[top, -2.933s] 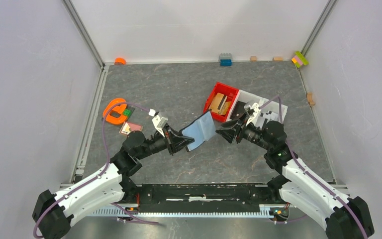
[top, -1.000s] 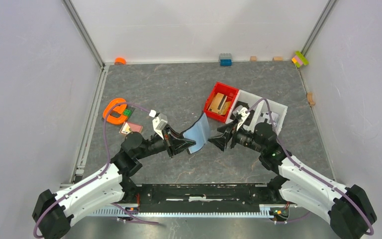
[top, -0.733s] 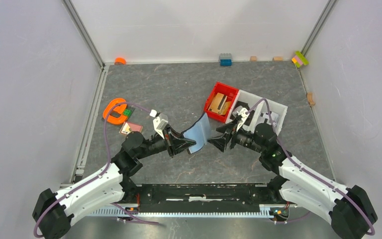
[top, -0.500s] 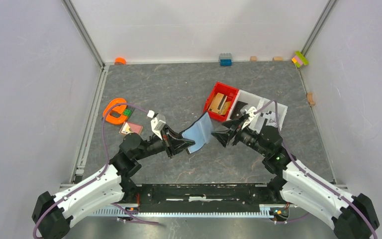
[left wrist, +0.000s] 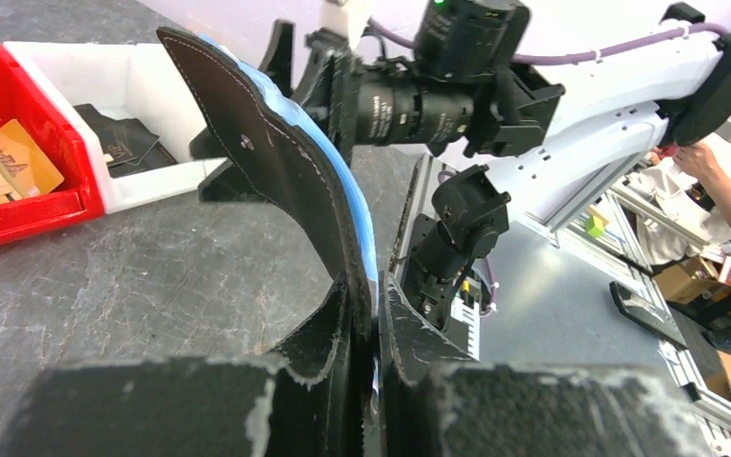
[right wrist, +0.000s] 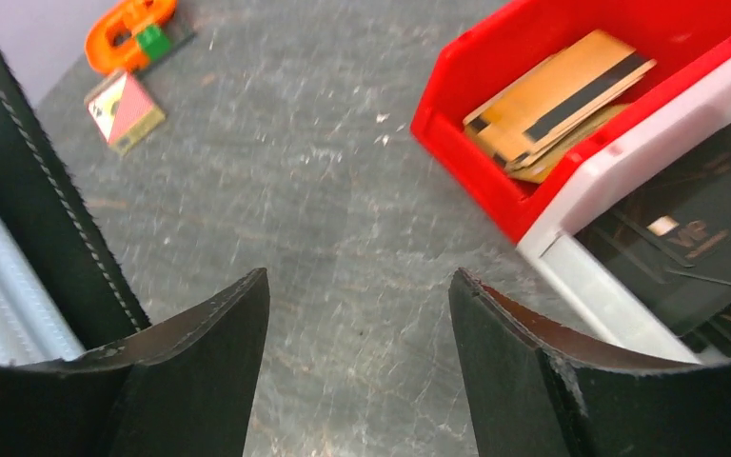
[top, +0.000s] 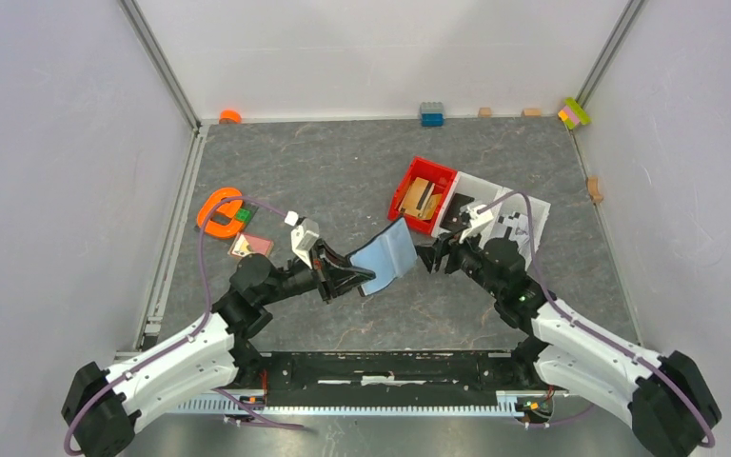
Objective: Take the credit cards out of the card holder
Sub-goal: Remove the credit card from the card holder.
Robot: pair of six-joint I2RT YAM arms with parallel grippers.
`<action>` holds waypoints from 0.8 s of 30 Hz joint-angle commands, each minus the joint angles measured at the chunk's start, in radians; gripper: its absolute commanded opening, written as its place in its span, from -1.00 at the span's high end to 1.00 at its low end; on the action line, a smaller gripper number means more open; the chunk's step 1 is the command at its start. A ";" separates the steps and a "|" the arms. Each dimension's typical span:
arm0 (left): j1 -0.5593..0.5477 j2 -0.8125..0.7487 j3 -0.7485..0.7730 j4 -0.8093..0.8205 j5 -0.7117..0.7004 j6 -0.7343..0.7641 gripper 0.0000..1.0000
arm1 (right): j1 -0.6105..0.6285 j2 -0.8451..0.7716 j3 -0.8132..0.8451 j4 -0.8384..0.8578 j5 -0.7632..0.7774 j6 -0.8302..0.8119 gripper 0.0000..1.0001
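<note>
**A:** Where is the card holder [top: 390, 255]?

**B:** It is held up off the tabletop [top: 324, 171], over the middle and a little toward the near edge. The left gripper [top: 352, 277] is clamped tight on one end, with the black leather pinched between its fingers [left wrist: 152, 409].

**A:** And the other arm?

**B:** The right gripper [top: 431, 257] has its jaws well apart with nothing in them. It faces the holder's free end, just beside it.

**A:** Which way does the holder run?

**B:** Its long axis goes from the left gripper's clamp out toward the far right, toward the red bin [top: 401, 195]. The pale blue-grey inside is turned up. The free end points at the right gripper, so that arm is the nearer one for any pull.

**A:** Is it lined up?

**B:** Not quite, I'd judge. In the right wrist view the stitched black edge stands to the left of the finger on that side. That puts it outside the gap, not between the jaws. The gripper would need to shift that way before closing.

**A:** Can you see the credit cards?

**B:** I can make out none inside, because the pockets don't show clearly. A pinkish toy block lies near the tabletop's left edge, beside an orange piece [top: 217, 211]. It is well apart from both grippers.
</note>
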 commanded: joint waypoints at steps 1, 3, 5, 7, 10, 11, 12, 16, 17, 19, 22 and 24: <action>-0.007 0.001 0.000 0.100 0.050 -0.026 0.92 | -0.001 0.078 0.071 0.041 -0.169 -0.012 -0.46; -0.008 -0.011 -0.005 0.093 0.037 -0.021 0.93 | -0.001 0.103 0.076 0.083 -0.282 -0.009 -0.44; -0.008 -0.023 -0.006 0.077 0.014 -0.017 0.93 | -0.001 0.097 0.061 0.154 -0.375 0.014 -0.40; -0.008 -0.029 -0.004 0.050 -0.025 -0.011 0.93 | -0.002 0.049 0.022 0.218 -0.394 0.036 -0.40; -0.008 -0.029 0.008 -0.010 -0.093 -0.001 0.96 | -0.001 -0.037 -0.031 0.300 -0.399 0.042 -0.40; -0.008 -0.028 0.012 -0.024 -0.108 0.004 0.96 | -0.001 -0.061 -0.048 0.324 -0.410 0.044 -0.40; -0.008 -0.028 0.013 -0.035 -0.118 0.007 0.96 | -0.001 -0.076 -0.058 0.351 -0.425 0.049 -0.40; -0.008 -0.029 0.016 -0.041 -0.126 0.006 0.96 | -0.001 -0.077 -0.052 0.369 -0.509 0.034 -0.39; -0.008 -0.029 0.015 -0.041 -0.128 0.006 0.95 | -0.001 -0.072 -0.043 0.354 -0.526 0.017 -0.39; -0.008 -0.036 0.013 -0.043 -0.131 0.008 0.96 | -0.002 -0.056 -0.024 0.306 -0.542 -0.013 -0.42; -0.009 -0.036 0.014 -0.047 -0.138 0.009 0.96 | -0.002 -0.049 -0.018 0.294 -0.534 -0.020 -0.42; -0.008 -0.028 0.019 -0.058 -0.144 0.013 0.96 | -0.001 -0.057 -0.023 0.299 -0.534 -0.017 -0.42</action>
